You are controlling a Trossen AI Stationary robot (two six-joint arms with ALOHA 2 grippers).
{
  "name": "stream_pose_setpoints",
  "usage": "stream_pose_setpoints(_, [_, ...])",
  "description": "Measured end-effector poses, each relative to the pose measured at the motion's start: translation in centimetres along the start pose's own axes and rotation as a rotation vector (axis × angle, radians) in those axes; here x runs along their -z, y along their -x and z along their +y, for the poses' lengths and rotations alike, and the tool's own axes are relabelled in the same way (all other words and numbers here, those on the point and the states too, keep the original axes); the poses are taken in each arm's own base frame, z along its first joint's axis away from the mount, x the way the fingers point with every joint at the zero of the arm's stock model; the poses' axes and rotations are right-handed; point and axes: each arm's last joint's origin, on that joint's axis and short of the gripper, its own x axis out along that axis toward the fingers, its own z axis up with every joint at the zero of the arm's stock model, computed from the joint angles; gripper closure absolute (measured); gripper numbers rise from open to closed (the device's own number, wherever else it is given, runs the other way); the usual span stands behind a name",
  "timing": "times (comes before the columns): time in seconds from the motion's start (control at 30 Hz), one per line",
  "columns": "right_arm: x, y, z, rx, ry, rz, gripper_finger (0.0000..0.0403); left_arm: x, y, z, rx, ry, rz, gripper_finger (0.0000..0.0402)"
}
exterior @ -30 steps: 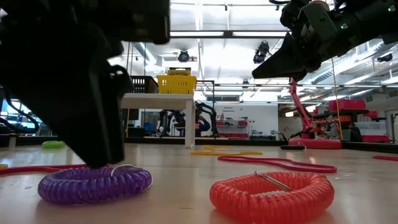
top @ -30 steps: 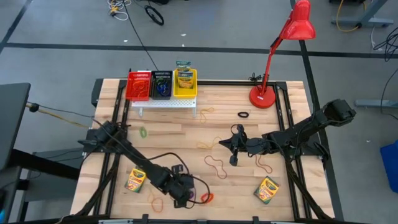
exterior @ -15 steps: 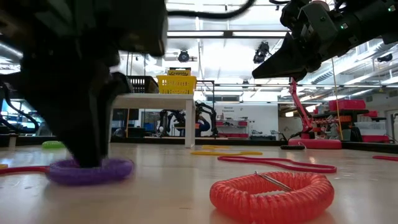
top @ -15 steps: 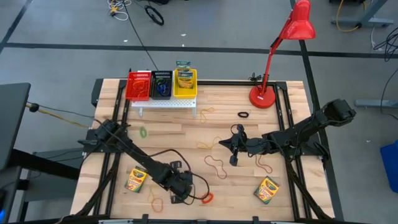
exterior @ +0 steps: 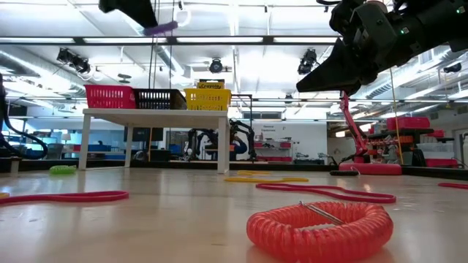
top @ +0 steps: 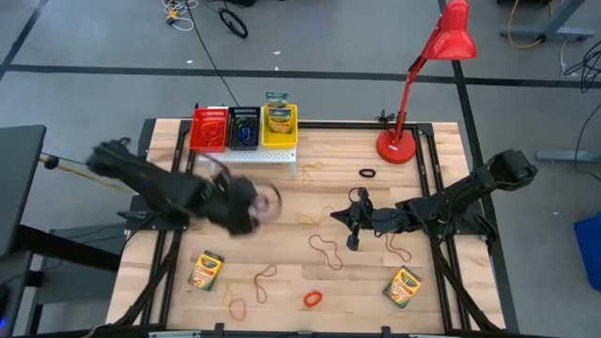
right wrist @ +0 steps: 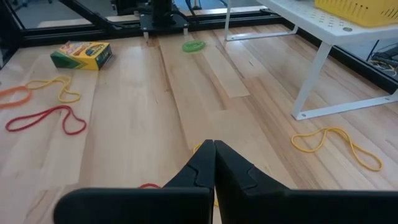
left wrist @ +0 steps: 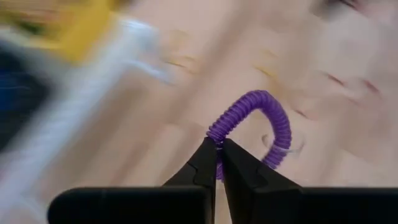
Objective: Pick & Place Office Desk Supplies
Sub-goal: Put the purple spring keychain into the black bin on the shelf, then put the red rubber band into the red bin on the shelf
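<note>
Robotics lab or workshop, by every sign. Grey concrete floor (top: 94, 47) with dark taped lines around a wooden bench (top: 357, 282) on a black metal frame. Loose cables (top: 202, 14) at 12 o'clock. Beyond the bench, long ceiling lights (exterior: 241, 40), shelving, and possibly more robot arms (exterior: 238, 139).

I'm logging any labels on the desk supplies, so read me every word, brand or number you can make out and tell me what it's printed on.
No text can be read for certain.
Crayon box, right wrist view: yellow-and-green printing, too small to read.
Crayon boxes and, high view: too small to read.
Box in the yellow basket: print too small to read.
Left wrist view, where the left gripper is shut on the purple loop: too blurred, no text.
</note>
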Motion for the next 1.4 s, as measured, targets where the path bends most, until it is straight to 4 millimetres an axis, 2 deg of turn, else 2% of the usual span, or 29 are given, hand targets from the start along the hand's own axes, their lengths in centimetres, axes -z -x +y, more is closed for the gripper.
stream_pose_setpoints(0.1, [0.0,0.0,0.0,0.000,0.000,0.000,0.0398,-1.3,1.1,4.5,-0.096,0.100,-0.038,0.0387])
stream_pose_setpoints(0.23, [0.0,0.0,0.0,0.000,0.000,0.000,0.0398,-2.9,0.8,9.6,-0.214,0.148,-0.034,0.0387])
stream_pose_setpoints(0.4, [0.0,0.0,0.0,0.000,0.000,0.000,0.0398,-4.8,-1.6,15.5,-0.335,0.178,0.054,0.0387])
stream_pose_setpoints(0.57, [0.0,0.0,0.0,0.000,0.000,0.000,0.0398,-6.4,-3.8,20.8,-0.272,0.249,0.055,0.0387])
stream_pose_setpoints(0.67, [0.0,0.0,0.0,0.000,0.000,0.000,0.0398,-6.6,-5.1,22.9,-0.267,0.288,0.086,0.0380])
stream_pose_setpoints(0.83, [0.0,0.0,0.0,0.000,0.000,0.000,0.0398,-6.5,-8.0,24.4,-0.301,0.295,0.175,0.0357])
stream_pose_setpoints(0.93, [0.0,0.0,0.0,0.000,0.000,0.000,0.0398,-6.8,-9.7,24.6,-0.308,0.269,0.191,0.0343])
stream_pose_setpoints(1.03, [0.0,0.0,0.0,0.000,0.001,0.000,0.0398,-6.9,-10.5,24.6,-0.313,0.262,0.194,0.0321])
stream_pose_setpoints(1.13, [0.0,0.0,0.0,0.000,0.000,0.001,0.0398,-7.0,-10.5,24.6,-0.311,0.252,0.195,0.0292])
stream_pose_setpoints(1.27, [0.0,0.0,0.0,0.000,0.000,0.000,0.0398,-7.1,-9.6,24.0,-0.287,0.225,0.173,0.0246])
stream_pose_setpoints(1.4, [0.0,0.0,0.0,0.000,0.001,0.000,0.0398,-7.0,-7.9,22.0,-0.247,0.135,0.138,0.0215])
